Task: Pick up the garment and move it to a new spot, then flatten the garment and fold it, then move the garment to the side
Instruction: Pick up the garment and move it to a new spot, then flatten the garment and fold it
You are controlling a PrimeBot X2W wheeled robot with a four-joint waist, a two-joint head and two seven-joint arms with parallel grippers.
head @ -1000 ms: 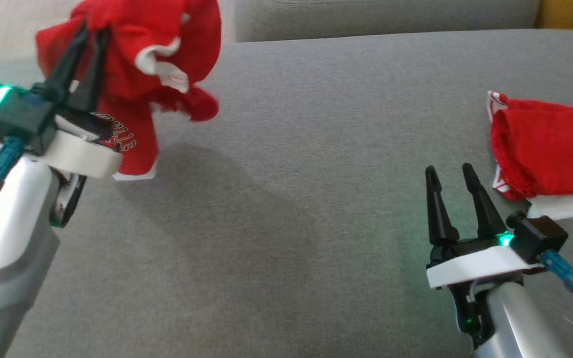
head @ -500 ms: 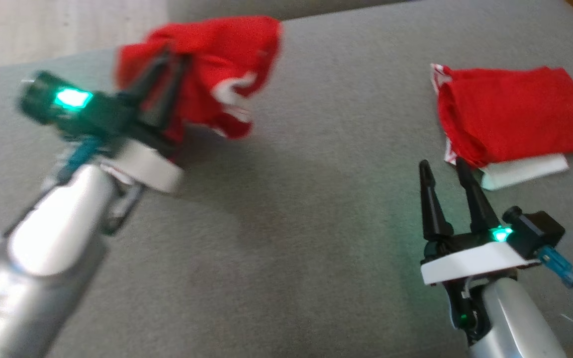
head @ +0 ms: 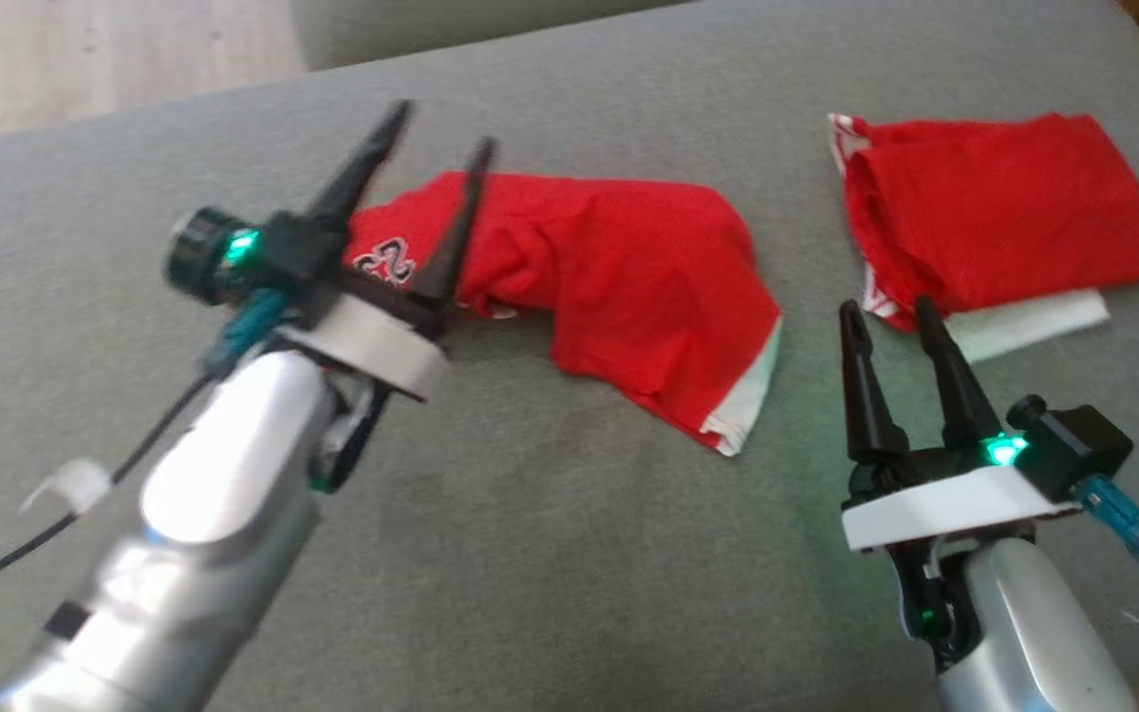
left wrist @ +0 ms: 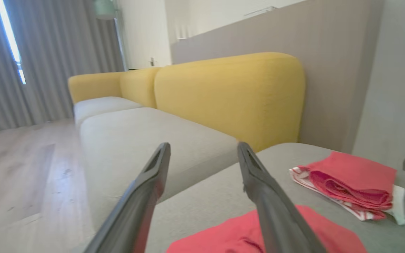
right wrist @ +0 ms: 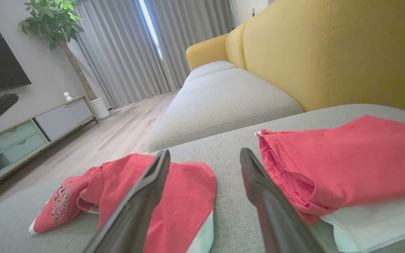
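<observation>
The garment [head: 629, 277] is a red shirt with white trim and dark lettering. It lies crumpled on the grey cushion [head: 550, 554], left of centre. My left gripper [head: 441, 129] hangs open just above the garment's left end, with nothing between its fingers. In the left wrist view the red cloth [left wrist: 315, 228] lies below the spread fingers of that gripper [left wrist: 202, 147]. My right gripper [head: 888, 310] stands open at the lower right, apart from the garment's white-hemmed corner. In the right wrist view the garment [right wrist: 185, 189] lies ahead and to the left of the right gripper [right wrist: 205, 153].
A folded red and white pile [head: 1005, 218] rests at the cushion's far right, just beyond my right gripper; it shows as a pile [right wrist: 346, 154] in the right wrist view and a pile [left wrist: 350, 186] in the left. A yellow sofa back [left wrist: 230, 95] and wooden floor [head: 85, 49] lie past the cushion.
My left gripper has opened and let go of the garment, which now lies spread on the cushion. The head camera has shifted. The right gripper stays open.
</observation>
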